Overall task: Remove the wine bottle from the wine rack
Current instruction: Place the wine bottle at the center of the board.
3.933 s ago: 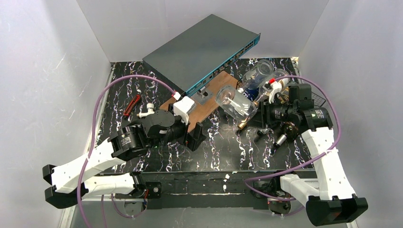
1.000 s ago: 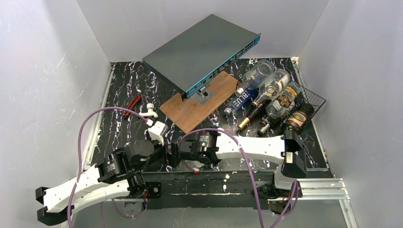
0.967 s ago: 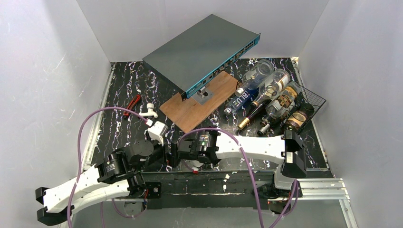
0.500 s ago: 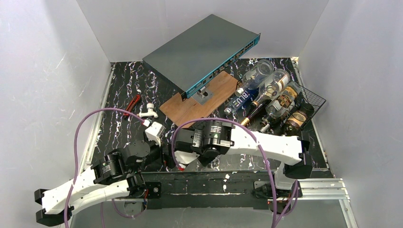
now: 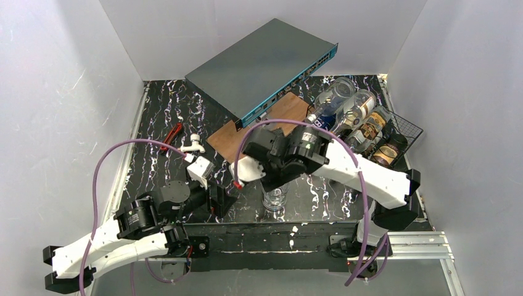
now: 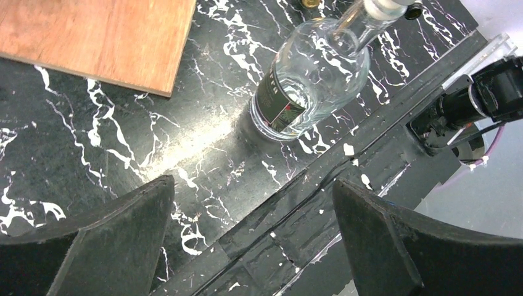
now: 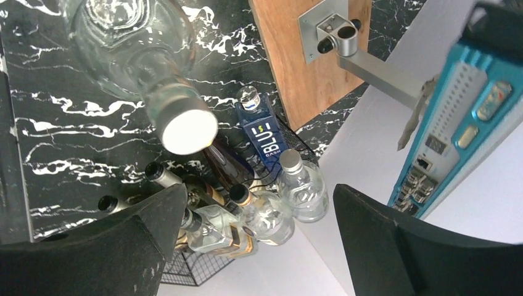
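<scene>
- Since the wine bottle stands upright on the table at its near edge, well apart from the wine rack at the far right, the lift-off itself looks finished. The step in hand is backing away.
- Right jaws hang just above the bottle's cap, a little to one side, spread wide and touching nothing. Left jaws, equally spread and empty, hang well above the table, left of the bottle.
- Next move, as I judge it: raise the right arm straight up first, because a sideways sweep could clip the tall neck and tip the bottle.
- Bottle: clear smooth glass with a round squat body, a long slim neck, a pale flat cap and a dark label with a red patch. It seems empty, though glare makes that unsure.
- Rack: thin black wire with a grid end, and several other bottles lying in it side by side.
- Table: glossy black with white marble veins.
</scene>
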`<state>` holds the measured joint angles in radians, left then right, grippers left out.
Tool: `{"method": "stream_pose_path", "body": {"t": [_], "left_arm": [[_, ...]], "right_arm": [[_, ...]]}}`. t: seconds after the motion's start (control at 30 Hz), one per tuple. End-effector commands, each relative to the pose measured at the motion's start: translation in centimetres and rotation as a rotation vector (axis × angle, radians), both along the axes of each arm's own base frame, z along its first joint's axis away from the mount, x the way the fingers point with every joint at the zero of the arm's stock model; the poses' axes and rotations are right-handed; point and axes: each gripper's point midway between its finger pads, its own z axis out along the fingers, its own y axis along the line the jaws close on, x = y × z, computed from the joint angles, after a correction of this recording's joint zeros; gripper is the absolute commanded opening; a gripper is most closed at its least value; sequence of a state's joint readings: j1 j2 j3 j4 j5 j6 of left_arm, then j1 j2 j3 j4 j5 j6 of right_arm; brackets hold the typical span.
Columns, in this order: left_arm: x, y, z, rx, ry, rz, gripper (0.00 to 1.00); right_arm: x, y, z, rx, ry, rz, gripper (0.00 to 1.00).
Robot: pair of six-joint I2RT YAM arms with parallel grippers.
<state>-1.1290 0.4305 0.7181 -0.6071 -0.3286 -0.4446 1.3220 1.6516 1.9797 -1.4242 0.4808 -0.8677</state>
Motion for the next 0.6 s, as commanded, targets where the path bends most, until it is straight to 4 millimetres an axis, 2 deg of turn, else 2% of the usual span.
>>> {"method": "stream_pose_path", "body": {"t": [0.0,0.2,0.33,0.47,0.57], "left_arm": [[-0.1,-1.9,2.6,-0.041,-0.067,-0.094,0.99],[-0.6,-5.3,3.9,-0.045,-0.129,-0.258,0.99],[-0.3,-7.0,4.3,-0.025,-0.170,-0.317,0.99],[0.1,-8.8,4.7,-0.039,-0.230,-0.365,0.99],[0.6,-10.0,4.9,-0.057,-0.270,-0.377,0.99]], "right_arm": [[1.3,-1.7,3.8,0.172,0.027,-0.053,0.98],[3.8,-3.9,4.5,0.282,0.085,-0.205,0.98],[7.1,-6.1,4.5,0.377,0.108,-0.374,0.98],[10.6,-9.4,3.3,0.491,0.182,-0.572,0.98],[12.3,-11.7,2.3,0.587,0.245,-0.692,0.98]]}}
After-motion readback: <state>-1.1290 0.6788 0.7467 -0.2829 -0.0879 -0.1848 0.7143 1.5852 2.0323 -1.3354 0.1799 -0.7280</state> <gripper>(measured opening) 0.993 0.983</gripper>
